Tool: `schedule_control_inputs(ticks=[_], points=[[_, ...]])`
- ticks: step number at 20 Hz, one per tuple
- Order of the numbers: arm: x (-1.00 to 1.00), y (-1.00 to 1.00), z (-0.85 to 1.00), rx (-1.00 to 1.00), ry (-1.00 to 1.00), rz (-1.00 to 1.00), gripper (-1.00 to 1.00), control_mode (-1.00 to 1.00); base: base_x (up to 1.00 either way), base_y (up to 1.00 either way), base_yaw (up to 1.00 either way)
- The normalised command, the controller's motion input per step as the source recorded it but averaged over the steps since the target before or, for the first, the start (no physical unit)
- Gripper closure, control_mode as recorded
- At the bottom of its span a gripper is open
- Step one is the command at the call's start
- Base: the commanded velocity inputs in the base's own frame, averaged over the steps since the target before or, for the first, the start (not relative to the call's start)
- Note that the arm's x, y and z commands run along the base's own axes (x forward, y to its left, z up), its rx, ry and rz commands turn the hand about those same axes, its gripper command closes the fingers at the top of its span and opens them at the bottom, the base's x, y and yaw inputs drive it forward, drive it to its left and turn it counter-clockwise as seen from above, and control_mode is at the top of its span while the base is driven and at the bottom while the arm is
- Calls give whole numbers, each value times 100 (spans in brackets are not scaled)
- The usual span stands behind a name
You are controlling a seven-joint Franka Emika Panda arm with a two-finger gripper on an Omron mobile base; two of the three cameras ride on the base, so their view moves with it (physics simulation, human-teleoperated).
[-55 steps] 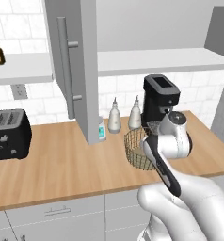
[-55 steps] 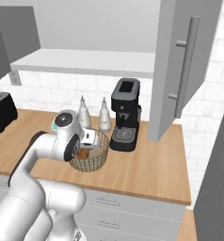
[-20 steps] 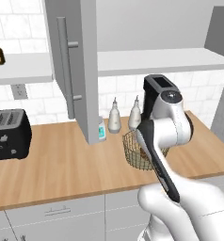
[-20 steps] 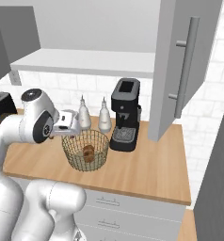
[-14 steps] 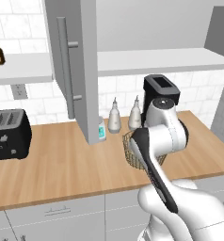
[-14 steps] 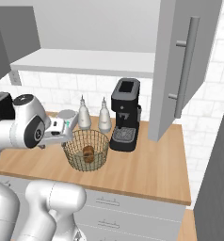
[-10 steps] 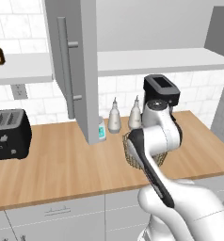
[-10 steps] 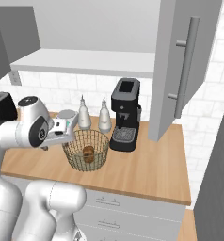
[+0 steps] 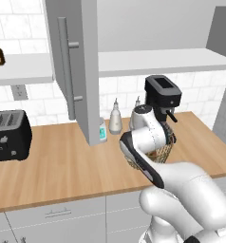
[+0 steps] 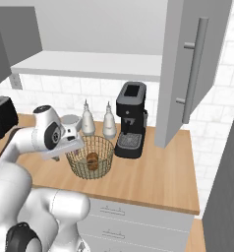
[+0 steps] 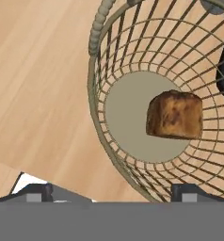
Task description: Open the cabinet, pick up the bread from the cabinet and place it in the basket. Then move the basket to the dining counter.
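— Hovering over the basket [image 11: 132,94] on the wooden worktop [image 9: 62,161], the robot's hand [image 11: 111,190] stands with its fingers spread wide and nothing between them. The bread [image 11: 175,115] already lies inside, on the pale bottom, off to one side. Both doors of the cabinet [image 10: 188,74] hang open overhead.

— So the loaf is placed. What is left, to your eye?

— Carrying the basket to the dining counter, I'd judge. The hand sits above the near rim, one fingertip outside the wire and the other over the inside.

— Where could that go wrong?

— The rim is thin wire. A pinch that lands between strands could slip, and a one-sided hold would likely let the basket tilt as it lifts.

— And the bread?

— Being loose and off-centre, it could roll out on a steep tilt.

— Anything close by?

— The coffee machine [image 10: 130,120] stands just beside the basket, with two bottles [image 10: 98,120] right behind it. A careless swing might knock them, and the open door on the arm's right hangs low enough to clip a high lift.
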Motion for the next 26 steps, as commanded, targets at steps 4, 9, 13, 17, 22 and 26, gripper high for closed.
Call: schedule_control_inputs(ticks=[4, 9, 13, 17, 22, 26], points=[[26, -3, -30, -7, 2, 11, -100, -100, 0, 0, 0], [17, -3, -39, -7, 3, 11, -100, -100, 0, 0, 0], [4, -12, -36, -4, 0, 12, -100, -100, 0, 0, 0], [4, -17, -34, -3, 0, 12, -100, -100, 0, 0, 0], [0, -19, -40, -1, 1, 12, 100, -100, 0, 0, 0], [0, -12, -35, 0, 0, 10, 100, -100, 0, 0, 0]])
